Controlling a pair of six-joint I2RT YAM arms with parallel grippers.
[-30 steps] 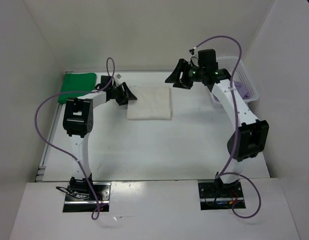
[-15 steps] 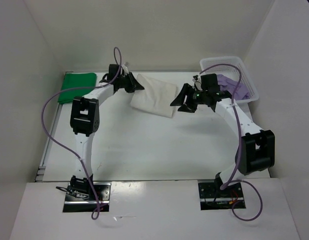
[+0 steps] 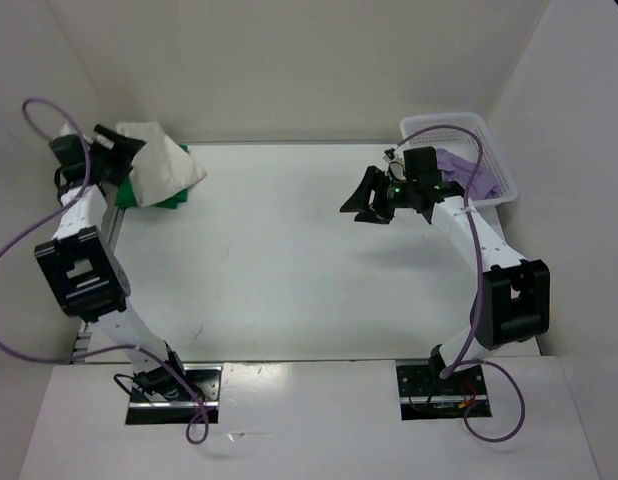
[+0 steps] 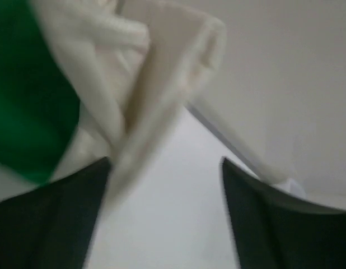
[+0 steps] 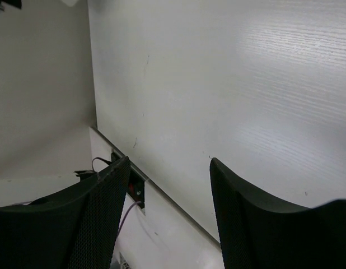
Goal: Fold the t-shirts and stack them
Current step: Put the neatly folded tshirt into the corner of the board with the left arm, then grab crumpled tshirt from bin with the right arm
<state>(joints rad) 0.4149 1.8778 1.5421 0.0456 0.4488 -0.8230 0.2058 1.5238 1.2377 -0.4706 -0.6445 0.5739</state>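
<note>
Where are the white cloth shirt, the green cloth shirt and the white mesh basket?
white cloth shirt [image 3: 167,163]: top view, middle
green cloth shirt [image 4: 27,95]: left wrist view, bare part
white mesh basket [image 3: 439,119]: top view, far rim

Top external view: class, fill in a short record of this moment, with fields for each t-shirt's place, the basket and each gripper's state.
white t-shirt: lying askew on the green one, far left corner of the table
green t-shirt: under the white one, only its edges showing
purple t-shirt: in the basket
basket: far right corner
left gripper: open, at the white t-shirt's edge
right gripper: open, empty, above the table
stack: two of three shirts
</note>
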